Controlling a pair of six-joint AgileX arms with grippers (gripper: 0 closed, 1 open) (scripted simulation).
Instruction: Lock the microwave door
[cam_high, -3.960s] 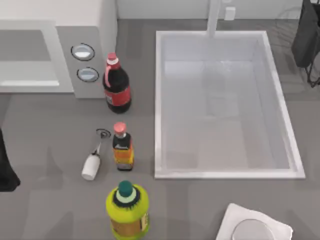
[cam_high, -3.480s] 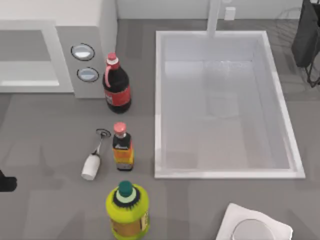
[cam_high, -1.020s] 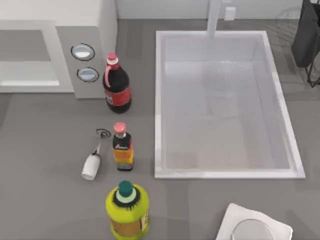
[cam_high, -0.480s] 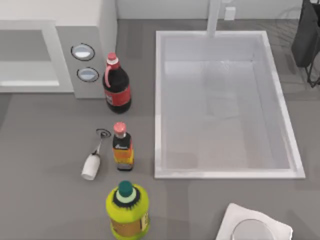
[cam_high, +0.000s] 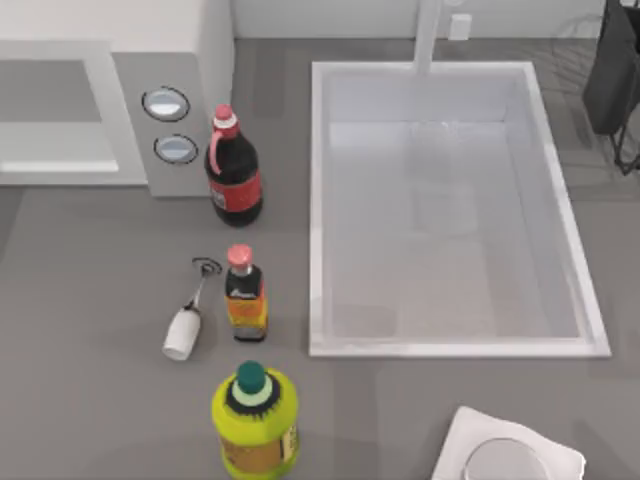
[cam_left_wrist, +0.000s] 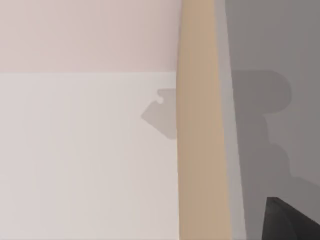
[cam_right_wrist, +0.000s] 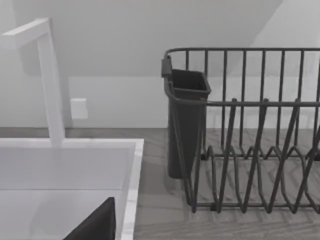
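Observation:
The microwave (cam_high: 216, 40) stands at the table's back left, with its grey control panel (cam_high: 135, 85) and two round dials (cam_high: 165, 103) facing the front. The microwave door (cam_high: 62, 175) is open, the white-framed opening showing the inside. In the left wrist view a dark part of my left gripper (cam_left_wrist: 292, 220) sits at the corner, in front of a pale wall and a tan upright strip (cam_left_wrist: 200, 150). In the right wrist view a dark part of my right gripper (cam_right_wrist: 96, 226) shows above the sink rim.
A cola bottle (cam_high: 233, 170) stands beside the control panel. In front of it are a small sauce bottle (cam_high: 244, 296), a white hand tool lying flat (cam_high: 183, 330) and a yellow-green bottle (cam_high: 255, 420). The sink (cam_high: 315, 210) fills the middle right. A dish rack (cam_right_wrist: 260, 150) stands at the back right.
The dark shape of my left arm at the top view's left edge slid out of the picture. In the last second nothing has moved.

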